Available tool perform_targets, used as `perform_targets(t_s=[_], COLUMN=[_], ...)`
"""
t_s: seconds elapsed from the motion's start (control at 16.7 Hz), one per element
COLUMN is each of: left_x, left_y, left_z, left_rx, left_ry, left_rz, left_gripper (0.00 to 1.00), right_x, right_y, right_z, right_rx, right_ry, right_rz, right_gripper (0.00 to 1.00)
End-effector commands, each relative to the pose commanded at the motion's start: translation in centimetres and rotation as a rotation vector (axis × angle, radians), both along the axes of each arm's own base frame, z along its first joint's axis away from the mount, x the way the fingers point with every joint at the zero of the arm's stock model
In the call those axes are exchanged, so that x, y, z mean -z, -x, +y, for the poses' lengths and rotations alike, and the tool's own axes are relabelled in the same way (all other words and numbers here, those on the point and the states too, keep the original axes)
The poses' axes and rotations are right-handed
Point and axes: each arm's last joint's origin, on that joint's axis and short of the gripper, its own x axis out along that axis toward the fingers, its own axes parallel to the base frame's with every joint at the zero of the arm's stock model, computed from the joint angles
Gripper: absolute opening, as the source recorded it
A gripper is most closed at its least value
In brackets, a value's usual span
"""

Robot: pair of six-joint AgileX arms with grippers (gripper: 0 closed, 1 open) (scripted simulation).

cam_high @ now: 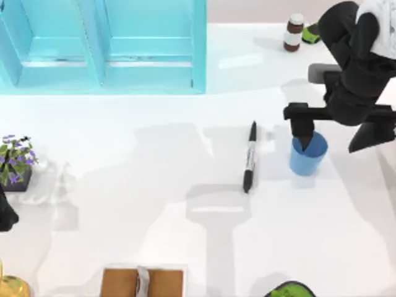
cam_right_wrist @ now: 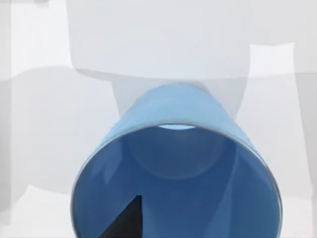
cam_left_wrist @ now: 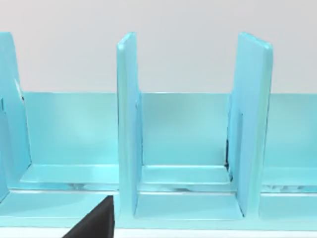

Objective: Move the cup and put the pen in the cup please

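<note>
While the right gripper (cam_high: 304,143) is hanging directly over the cup (cam_high: 307,154) in the top view, one dark finger is dipping inside the rim at the cup's far-left edge, which reads as a pinch on the wall being released after the cup was set down; whether the fingers are actually clamping the wall I cannot tell. The cup is standing upright on the table (cam_high: 154,185), right of centre. The pen (cam_high: 249,157) is lying flat just to the cup's left, apart from it, its length running nearly front to back, probably waiting for the cup to be let go first. One cup and one pen are showing. Around the edges are sitting one turquoise rack (cam_high: 105,43) at the far left, one small brown-and-white bottle (cam_high: 293,32) at the back edge right of centre, and one pot of purple flowers (cam_high: 15,162) at the left edge. The left arm is parked at the left edge.

In the left wrist view, the camera is facing the turquoise rack's upright dividers (cam_left_wrist: 127,124); three are counting out, with bays between them. A dark finger tip is showing at the lower edge, its state unclear.

In the right wrist view, the camera is looking straight down into the cup (cam_right_wrist: 178,163), and one dark finger (cam_right_wrist: 126,220) is sitting inside the wall, fitting a rim grasp.
</note>
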Motion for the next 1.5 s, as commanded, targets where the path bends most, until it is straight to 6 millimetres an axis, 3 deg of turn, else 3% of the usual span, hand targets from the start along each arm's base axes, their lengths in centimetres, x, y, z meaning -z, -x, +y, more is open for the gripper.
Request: perform_targets(t_s=[0.6, 0.72, 0.9, 1.2, 1.32, 1.5], left_x=[0.0, 0.0, 0.0, 0.0, 0.0, 0.0], left_y=[0.0, 0.0, 0.0, 0.0, 0.0, 0.0], left_z=[0.0, 0.0, 0.0, 0.0, 0.0, 0.0], left_rx=[0.000, 0.000, 0.000, 0.000, 0.000, 0.000], left_ry=[0.000, 0.000, 0.000, 0.000, 0.000, 0.000], left_rz=[0.000, 0.000, 0.000, 0.000, 0.000, 0.000], left_gripper=[1.00, 1.00, 1.00, 1.00, 1.00, 1.00], right_x=[-0.8, -2.5, -6.8, -13.7, -14.8, -15.0], right_y=[-0.3, -0.8, -1.4, -0.5, -0.1, 0.0], right_z=[0.0, 0.1, 0.4, 0.1, -0.1, -0.1], right_rx=[0.005, 0.006, 0.005, 0.004, 0.003, 0.002], right_ry=[0.001, 0.002, 0.001, 0.002, 0.000, 0.000], right_rz=[0.004, 0.010, 0.007, 0.004, 0.000, 0.000], right_gripper=[1.00, 1.00, 1.00, 1.00, 1.00, 1.00])
